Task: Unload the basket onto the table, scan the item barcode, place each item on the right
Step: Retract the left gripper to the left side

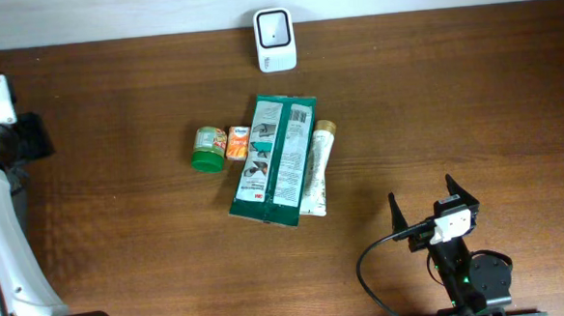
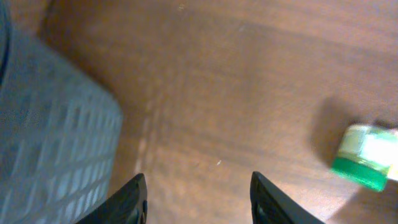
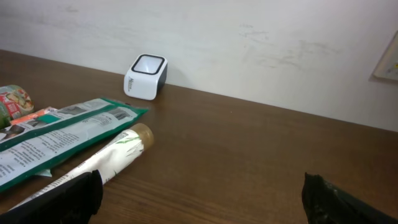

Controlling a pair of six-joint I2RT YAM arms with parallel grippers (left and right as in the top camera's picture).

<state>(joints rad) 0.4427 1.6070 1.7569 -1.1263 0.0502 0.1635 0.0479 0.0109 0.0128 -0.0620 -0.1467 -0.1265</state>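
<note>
Pouch (image 1: 274, 158) flat on counter (image 1: 115, 109), likely light, floppy, slick; probably best pinched along a long edge. Left jaws half apart, right jaws wide, both empty.

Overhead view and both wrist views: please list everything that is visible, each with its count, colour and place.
barcode scanner: one, white and black, far table edge, middle
flat packet: one, green with white print, table centre
tube: one, white with gold cap, beside the packet, towards the right arm
sachet: one, orange, at the packet's other side
jar: one, green lid, on its side next to the sachet
table: one, brown wood
cable: one, black, by the right arm
left pincer: black, open, empty, over bare table
right pincer: black, open, empty, facing the items
</note>
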